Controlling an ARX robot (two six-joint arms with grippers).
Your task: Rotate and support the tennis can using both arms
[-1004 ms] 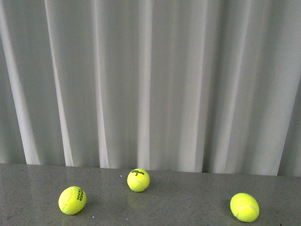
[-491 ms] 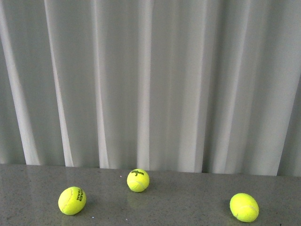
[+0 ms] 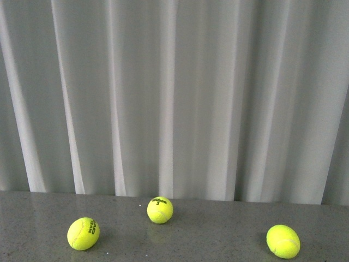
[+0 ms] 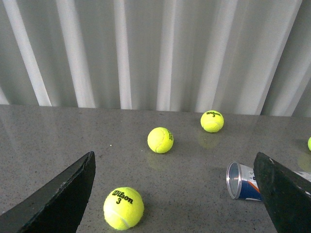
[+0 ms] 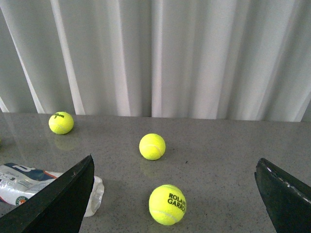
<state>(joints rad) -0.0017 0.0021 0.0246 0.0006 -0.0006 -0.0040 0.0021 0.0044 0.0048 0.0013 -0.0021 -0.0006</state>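
Note:
The tennis can (image 4: 243, 180) lies on its side on the grey table, its open silver-rimmed mouth facing my left gripper (image 4: 174, 155). One black finger (image 4: 284, 194) partly hides the can. The left gripper is open and holds nothing, and the can lies apart from it, beside that finger. In the right wrist view the tennis can (image 5: 24, 180) shows its navy and white label and clear end. It lies behind one finger (image 5: 58, 204) of my right gripper (image 5: 174, 158), which is open and empty. Neither the can nor the arms appear in the front view.
Loose yellow-green tennis balls are scattered on the table: three in the front view (image 3: 83, 233) (image 3: 160, 210) (image 3: 283, 240). One ball (image 4: 123, 208) lies between the left fingers and one (image 5: 167, 204) between the right fingers. A white curtain (image 3: 174, 93) hangs behind the table's far edge.
The three balls sit a trace lower in the front view than a second ago. They have not moved relative to each other.

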